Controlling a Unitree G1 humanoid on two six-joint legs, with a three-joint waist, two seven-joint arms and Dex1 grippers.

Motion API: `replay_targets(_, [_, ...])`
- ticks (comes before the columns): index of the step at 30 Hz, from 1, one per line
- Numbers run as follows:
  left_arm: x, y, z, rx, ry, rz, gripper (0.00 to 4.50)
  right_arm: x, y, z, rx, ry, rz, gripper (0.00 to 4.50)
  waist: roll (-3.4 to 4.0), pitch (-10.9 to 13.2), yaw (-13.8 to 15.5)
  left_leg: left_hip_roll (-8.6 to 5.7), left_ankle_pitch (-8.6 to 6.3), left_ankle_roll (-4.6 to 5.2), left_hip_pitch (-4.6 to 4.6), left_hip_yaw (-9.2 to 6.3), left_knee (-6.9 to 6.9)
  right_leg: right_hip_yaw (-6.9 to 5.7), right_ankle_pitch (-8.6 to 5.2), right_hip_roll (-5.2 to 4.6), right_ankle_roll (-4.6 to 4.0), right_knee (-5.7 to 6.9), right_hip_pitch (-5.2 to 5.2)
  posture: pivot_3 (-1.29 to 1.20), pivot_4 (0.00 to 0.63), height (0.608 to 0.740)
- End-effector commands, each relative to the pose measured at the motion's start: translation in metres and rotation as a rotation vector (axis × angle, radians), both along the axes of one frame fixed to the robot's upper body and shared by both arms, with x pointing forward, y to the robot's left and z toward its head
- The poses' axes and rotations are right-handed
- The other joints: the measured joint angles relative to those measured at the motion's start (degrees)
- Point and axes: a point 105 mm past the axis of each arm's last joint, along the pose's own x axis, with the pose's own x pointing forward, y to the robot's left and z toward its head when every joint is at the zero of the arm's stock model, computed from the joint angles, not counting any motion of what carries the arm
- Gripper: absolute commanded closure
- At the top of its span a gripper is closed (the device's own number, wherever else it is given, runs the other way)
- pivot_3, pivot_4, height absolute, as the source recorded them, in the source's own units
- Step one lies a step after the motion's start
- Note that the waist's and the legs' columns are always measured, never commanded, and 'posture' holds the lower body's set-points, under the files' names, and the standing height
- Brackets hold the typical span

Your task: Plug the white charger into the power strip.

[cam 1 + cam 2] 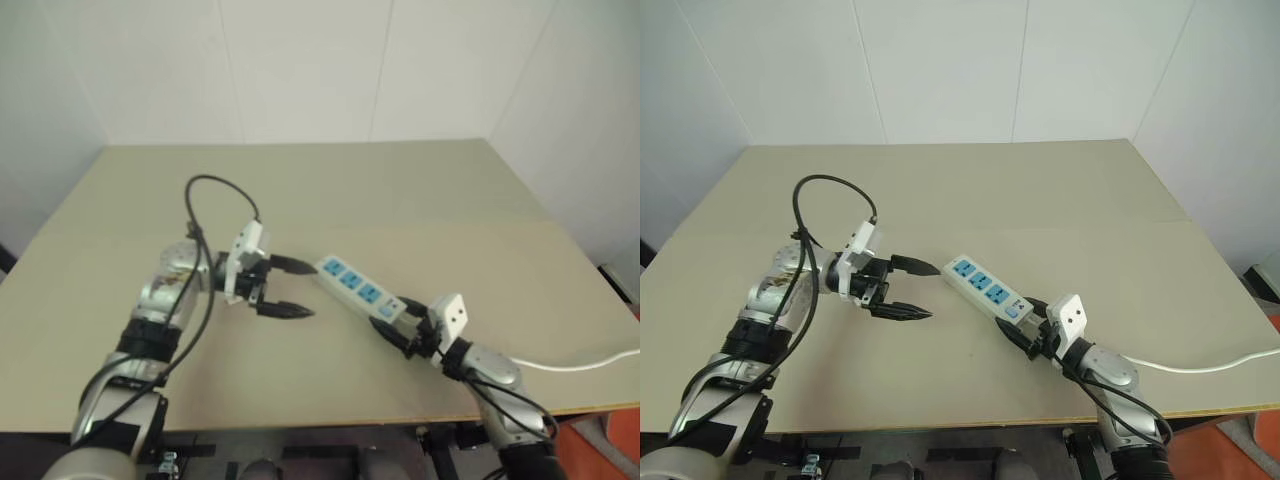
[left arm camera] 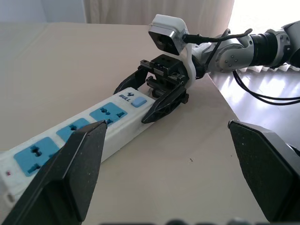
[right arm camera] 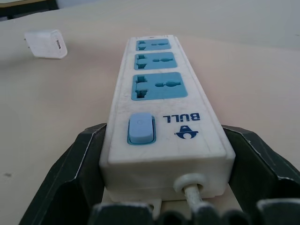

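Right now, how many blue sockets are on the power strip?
3. They sit in a row along the power strip: one next to the blue switch at the cord end, one in the middle, one at the far end. None look hidden.

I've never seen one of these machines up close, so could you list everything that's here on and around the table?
Table: one, beige, against white walls.
Power strip: one, white with three blue sockets and a blue switch, mid-table, angled.
Cord: one, white, trailing from the strip to the table's right edge.
Charger: one, small, white, lying on the table apart from the strip.
Left claw: one, black, open, near the strip's far end.
Right claw: one, black, fingers on either side of the strip's cord end.
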Motion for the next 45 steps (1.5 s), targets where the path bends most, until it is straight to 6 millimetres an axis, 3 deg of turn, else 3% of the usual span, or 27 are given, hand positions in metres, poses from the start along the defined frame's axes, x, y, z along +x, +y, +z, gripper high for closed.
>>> replay_targets(1, [0.013,0.012,0.021,0.025,-0.1,0.056,0.0,-0.012,0.007,0.014,-0.013,-0.037,0.124,1.08,0.0,0.0,0.0,0.0,0.0,0.0,0.0,0.0,0.0,0.0,0.0,0.0,0.0,0.0,0.0,0.0,0.15,0.74])
replay_targets(5, [0.027,0.023,0.027,0.118,-0.173,0.08,0.0,-0.021,0.018,0.016,-0.088,-0.028,0.295,1.08,0.0,0.0,0.0,-0.01,0.0,0.0,0.01,0.0,0.0,-0.01,0.0,0.0,0.0,-0.01,0.01,0.0,0.15,0.74])
replay_targets(11, [0.051,0.025,0.029,0.327,-0.201,0.133,0.0,-0.018,0.035,0.023,-0.163,-0.021,0.492,1.08,-0.01,0.0,-0.2,-0.01,0.0,0.0,0.0,-0.01,0.0,-0.01,0.0,0.04,0.0,-0.01,0.01,0.0,0.15,0.74])
replay_targets(16, [0.066,0.037,0.027,0.575,-0.136,0.198,0.0,-0.011,0.049,0.02,-0.187,-0.021,0.55,1.08,-0.02,0.0,-0.1,-0.03,-0.01,0.01,-0.12,-0.03,0.01,-0.04,0.0,0.04,0.0,-0.03,-0.07,0.0,0.15,0.74])
replay_targets(20, [0.077,0.047,0.038,0.655,-0.1,0.303,0.0,-0.011,0.058,0.011,-0.193,-0.015,0.559,1.08,-0.02,0.0,-0.3,-0.04,-0.01,0.02,-0.13,-0.05,0.01,-0.03,0.0,0.03,0.01,-0.01,-0.1,0.0,0.15,0.74])
replay_targets(31, [0.072,0.071,0.028,0.925,0.073,0.367,0.0,-0.012,0.069,-0.003,-0.184,-0.006,0.544,1.08,-0.02,0.0,-1.5,-0.04,-0.01,0.02,-0.11,-0.08,0.0,-0.03,-0.01,0.05,0.02,0.06,-0.12,0.0,0.15,0.74])
replay_targets(37, [0.071,0.064,0.025,0.958,0.105,0.363,0.0,-0.009,0.072,-0.005,-0.19,-0.014,0.532,1.08,-0.02,0.0,-1.6,-0.03,-0.01,0.02,-0.04,-0.09,0.0,-0.02,-0.01,0.06,0.02,0.09,-0.08,0.0,0.15,0.74])
replay_targets(45, [0.071,0.067,0.005,1.084,0.086,0.34,0.0,-0.005,0.067,-0.006,-0.194,-0.023,0.49,1.08,-0.02,0.0,-1.7,-0.01,-0.01,0.02,0.01,-0.08,-0.01,0.0,-0.01,0.08,0.02,0.11,-0.05,0.0,0.15,0.74])
